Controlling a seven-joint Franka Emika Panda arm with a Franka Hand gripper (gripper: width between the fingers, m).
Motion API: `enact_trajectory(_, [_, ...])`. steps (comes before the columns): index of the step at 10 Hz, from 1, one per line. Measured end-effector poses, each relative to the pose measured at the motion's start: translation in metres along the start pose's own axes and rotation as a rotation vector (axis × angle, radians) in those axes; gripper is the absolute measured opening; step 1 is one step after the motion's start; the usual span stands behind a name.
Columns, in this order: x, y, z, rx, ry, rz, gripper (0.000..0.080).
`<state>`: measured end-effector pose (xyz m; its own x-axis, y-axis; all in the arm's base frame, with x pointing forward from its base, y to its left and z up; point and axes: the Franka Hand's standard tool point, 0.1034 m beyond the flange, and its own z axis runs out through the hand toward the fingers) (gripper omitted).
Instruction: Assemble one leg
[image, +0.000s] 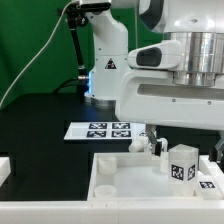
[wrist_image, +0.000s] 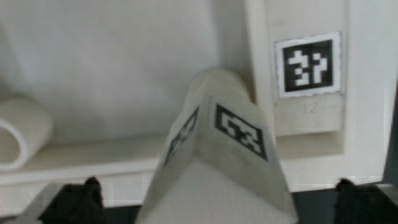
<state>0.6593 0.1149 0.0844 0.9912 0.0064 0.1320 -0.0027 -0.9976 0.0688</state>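
Note:
The leg (image: 183, 165) is a small white post with black-and-white tags. It stands upright at the right corner of the white tabletop (image: 120, 185). My gripper (image: 184, 148) is low over it, with one finger on each side. In the wrist view the leg (wrist_image: 222, 140) rises between the two dark fingertips (wrist_image: 80, 197), with a gap on each side. The jaws are open and touch nothing. Right of the leg, the tabletop rim (wrist_image: 267, 140) carries a tag (wrist_image: 311, 64).
The marker board (image: 105, 129) lies on the black table beyond the tabletop. A white part (image: 4, 168) sits at the exterior view's left edge. The arm's base (image: 105, 70) stands at the back. A rounded white form (wrist_image: 18, 130) shows inside the tabletop.

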Motion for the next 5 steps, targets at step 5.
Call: enact_trajectory(5, [-0.0006, -0.0019, 0.0002, 0.001, 0.000, -0.292, 0.0648])
